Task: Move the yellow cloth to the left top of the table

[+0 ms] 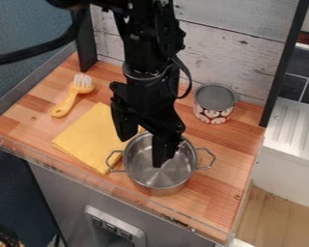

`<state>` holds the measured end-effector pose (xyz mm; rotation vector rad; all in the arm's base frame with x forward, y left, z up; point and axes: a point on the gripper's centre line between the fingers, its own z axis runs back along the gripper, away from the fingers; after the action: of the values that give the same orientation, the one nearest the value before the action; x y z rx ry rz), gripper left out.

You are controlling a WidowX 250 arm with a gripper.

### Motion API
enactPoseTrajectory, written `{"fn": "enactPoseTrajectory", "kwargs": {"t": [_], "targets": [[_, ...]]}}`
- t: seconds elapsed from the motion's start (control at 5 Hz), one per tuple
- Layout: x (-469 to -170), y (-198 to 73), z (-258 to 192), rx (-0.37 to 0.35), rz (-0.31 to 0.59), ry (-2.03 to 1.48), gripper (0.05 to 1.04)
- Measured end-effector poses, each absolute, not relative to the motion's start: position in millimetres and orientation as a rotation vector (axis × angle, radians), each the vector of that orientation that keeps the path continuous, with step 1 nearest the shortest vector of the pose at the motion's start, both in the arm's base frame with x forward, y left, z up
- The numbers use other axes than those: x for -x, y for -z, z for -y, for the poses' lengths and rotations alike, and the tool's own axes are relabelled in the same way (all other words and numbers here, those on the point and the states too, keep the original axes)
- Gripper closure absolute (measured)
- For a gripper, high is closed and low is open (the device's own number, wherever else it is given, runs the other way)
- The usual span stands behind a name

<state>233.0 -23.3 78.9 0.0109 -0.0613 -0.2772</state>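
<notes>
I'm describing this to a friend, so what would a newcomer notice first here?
Probably the big black arm coming in from the top, its claw over the shiny metal pot. Next, the bright yellow cloth left of the pot, then the yellow-handled brush near the table's left edge.

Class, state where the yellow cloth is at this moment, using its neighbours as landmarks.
In the camera view, the yellow cloth lies on the left half of the wooden table, between the brush and the metal pot.
</notes>
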Motion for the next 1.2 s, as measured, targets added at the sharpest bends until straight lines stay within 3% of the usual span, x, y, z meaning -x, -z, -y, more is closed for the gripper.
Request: {"fn": "enactPoseTrajectory", "kwargs": {"t": [0.2,0.6,0.8,1.2], "targets": [[-231.5,-73.9,22.7,-0.007,0.040,0.281,0.083],[-238.4,-67.2,-35.0,0.004,0.042,0.139,0.083],[-241.6,-60.0,-67.8,-0.001,0.085,0.123,0.083],[-257.7,-27.9,-95.3,-0.086,0.088,0.134,0.083]]}}
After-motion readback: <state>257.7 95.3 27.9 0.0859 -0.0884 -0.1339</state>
